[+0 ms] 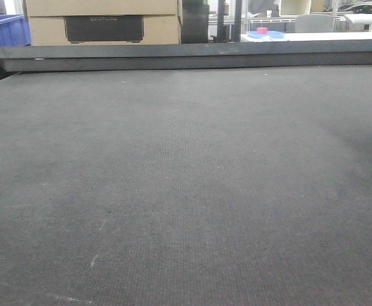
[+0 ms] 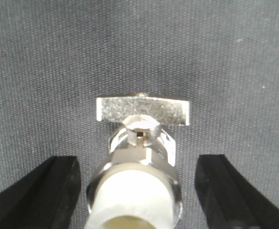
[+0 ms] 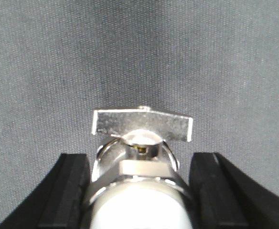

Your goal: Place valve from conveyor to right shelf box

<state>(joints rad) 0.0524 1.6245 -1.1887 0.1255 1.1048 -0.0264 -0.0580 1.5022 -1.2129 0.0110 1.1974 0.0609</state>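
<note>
1. In the front view the conveyor (image 1: 186,191) is seen, a wide dark grey belt bounded at its far edge by a raised rail (image 1: 186,58). No valve, arm or shelf box is shown there.
2. In the left wrist view a valve (image 2: 140,143) is seen lying on the belt, with its flat handle (image 2: 143,110) set crosswise at the far end and its white end (image 2: 132,200) nearest the camera. Which edge of the conveyor it lies near cannot be told.
3. The left gripper (image 2: 138,164) is spread wide around this valve. Its fingers (image 2: 51,191) stand apart from the body, belt shows in both gaps, and nothing is gripped.
4. In the right wrist view a valve (image 3: 142,174) is framed in the same way; whether it is the same one cannot be told. The right gripper (image 3: 139,162) is set much closer, its fingers (image 3: 70,191) just beside or touching the body. Whether the body is actually clamped cannot be told.
5. The valve is judged to be rigid metal, dense for its size and not fragile. Its plated surface is smooth and is therefore likely to be slippery.
6. A hold is best taken across the hexagonal flats of the body, behind the handle. The handle is better avoided, since it may turn, and less purchase is expected on the round white end.
</note>
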